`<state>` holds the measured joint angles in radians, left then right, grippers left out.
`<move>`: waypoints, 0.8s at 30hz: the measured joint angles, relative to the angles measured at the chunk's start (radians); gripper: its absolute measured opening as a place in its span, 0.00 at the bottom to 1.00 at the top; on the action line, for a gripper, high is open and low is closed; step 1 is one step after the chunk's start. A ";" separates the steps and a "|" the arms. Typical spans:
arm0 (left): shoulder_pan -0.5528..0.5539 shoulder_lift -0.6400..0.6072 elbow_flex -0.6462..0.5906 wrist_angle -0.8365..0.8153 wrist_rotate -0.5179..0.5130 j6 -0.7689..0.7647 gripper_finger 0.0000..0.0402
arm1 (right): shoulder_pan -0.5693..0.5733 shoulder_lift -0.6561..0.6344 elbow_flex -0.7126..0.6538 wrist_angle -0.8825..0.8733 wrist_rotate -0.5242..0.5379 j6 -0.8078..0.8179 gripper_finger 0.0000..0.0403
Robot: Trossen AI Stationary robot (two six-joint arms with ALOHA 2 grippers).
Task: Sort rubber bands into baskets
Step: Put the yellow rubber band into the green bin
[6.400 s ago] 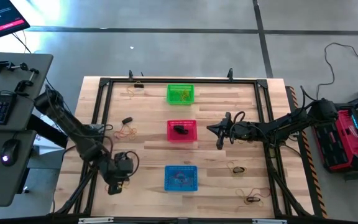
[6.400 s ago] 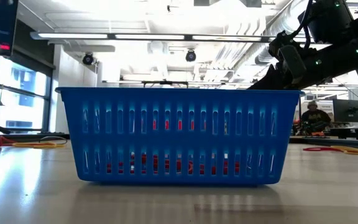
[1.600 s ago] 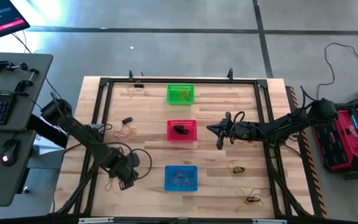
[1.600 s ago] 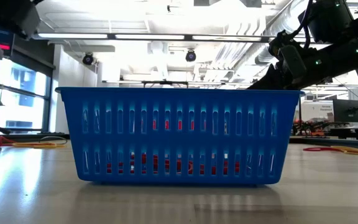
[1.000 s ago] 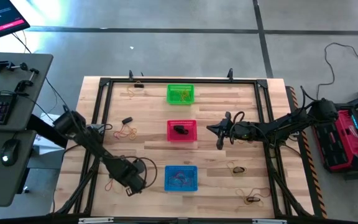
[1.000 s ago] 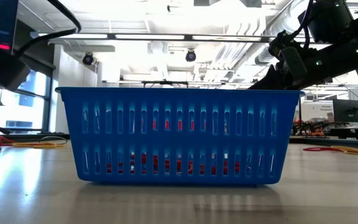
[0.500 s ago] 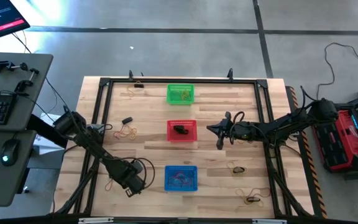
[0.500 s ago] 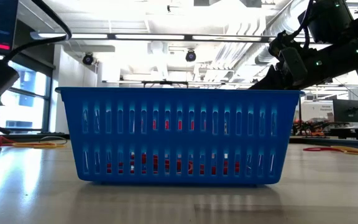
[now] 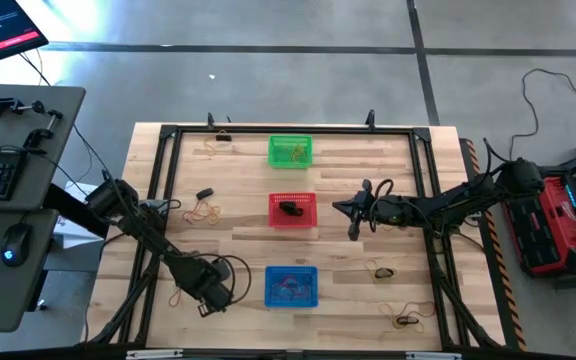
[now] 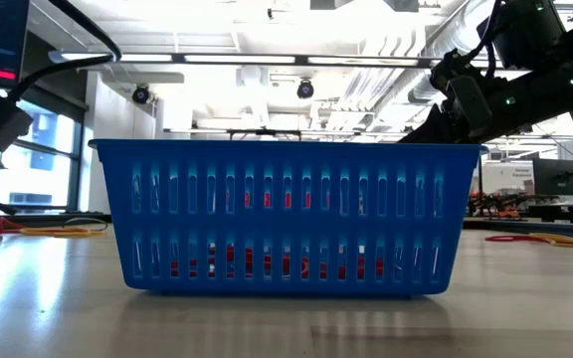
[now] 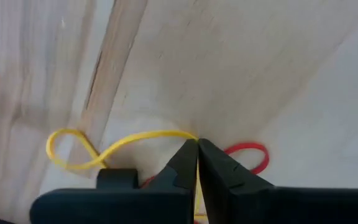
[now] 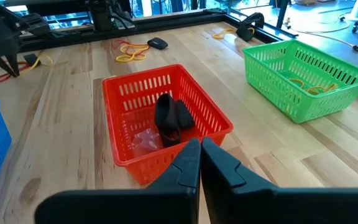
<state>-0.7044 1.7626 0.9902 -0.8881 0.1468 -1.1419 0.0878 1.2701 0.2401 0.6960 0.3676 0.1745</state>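
Note:
My left gripper [image 9: 205,302] is low at the near left of the table, left of the blue basket [image 9: 291,286], and is shut on a yellow rubber band [image 11: 123,144]. A red band [image 11: 248,156] lies beside it. My right gripper [image 9: 353,216] is shut and empty, above the table just right of the red basket [image 9: 293,210], which holds black objects [image 12: 169,118]. The green basket [image 9: 290,151] stands at the far side with yellow bands in it. My left gripper pinches the yellow band at one point of its loop [image 11: 190,135] between its two fingertips. The fingers come from above, pointing down at the tabletop. The rest of the band lies slack in a twisted loop on the wood [image 11: 67,152].
Loose bands lie left of the red basket [image 9: 205,211], at the far left [image 9: 215,147] and at the near right [image 9: 380,270] [image 9: 405,319]. A small black object [image 9: 205,194] lies near the left ones. A black frame [image 9: 428,200] runs round the table.

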 joint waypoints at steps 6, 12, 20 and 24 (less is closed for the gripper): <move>0.000 0.000 0.048 -0.113 -0.012 0.063 0.00 | 0.000 0.000 0.000 0.000 0.000 0.000 0.00; 0.000 -0.016 0.087 -0.173 -0.020 0.092 0.00 | 0.000 0.000 0.000 0.000 0.000 0.000 0.00; 0.000 -0.026 0.067 -0.165 -0.014 0.039 0.04 | 0.000 0.000 0.000 0.000 0.000 0.000 0.00; 0.000 -0.026 0.028 -0.156 -0.002 0.036 0.13 | 0.000 0.000 0.000 -0.005 0.000 0.000 0.00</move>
<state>-0.7040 1.7370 1.0177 -1.0442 0.1452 -1.1062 0.0877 1.2701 0.2401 0.6909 0.3675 0.1745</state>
